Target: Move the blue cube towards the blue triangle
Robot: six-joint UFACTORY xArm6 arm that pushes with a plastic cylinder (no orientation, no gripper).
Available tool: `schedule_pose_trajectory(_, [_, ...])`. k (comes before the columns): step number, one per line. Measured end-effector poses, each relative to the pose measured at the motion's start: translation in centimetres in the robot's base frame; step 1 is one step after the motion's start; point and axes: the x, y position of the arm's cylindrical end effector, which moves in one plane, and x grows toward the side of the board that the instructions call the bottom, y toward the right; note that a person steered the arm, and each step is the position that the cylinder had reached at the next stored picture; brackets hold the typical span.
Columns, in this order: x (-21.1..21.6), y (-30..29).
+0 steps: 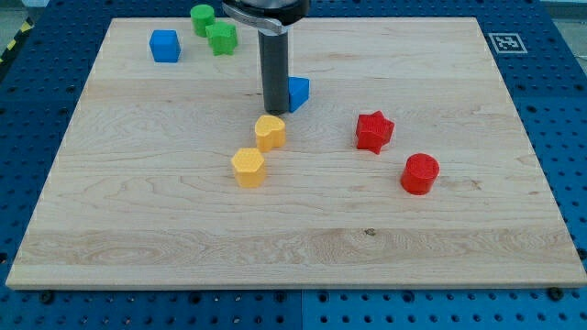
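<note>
Tip (276,110) touching blue triangle (298,93) mid-board, blue cube (165,46) near top-left edge, bare rod, no graspable tool.

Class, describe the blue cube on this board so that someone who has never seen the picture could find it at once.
Start at the wooden board and go to its corner at the view's top left. The blue cube sits there alone, left of two green blocks. The only other blue piece, the blue triangle, lies mid-board beside my tip.
</note>
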Motion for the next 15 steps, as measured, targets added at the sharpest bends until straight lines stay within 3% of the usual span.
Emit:
schedule_pose_trajectory(2, [-0.2, -9.5])
schedule_pose_trajectory(3, [-2.6, -15.7])
schedule_pose_trajectory(4, [-7.0, -21.0])
schedule_pose_trajectory(5, [-13.1, -21.8])
schedule_pose_trajectory(6, [-15.4, -19.8])
schedule_pose_trajectory(8, [-14.5, -16.6])
schedule_pose_trajectory(10, [-11.0, -21.6])
schedule_pose_trajectory(15, [-9.7, -11.3])
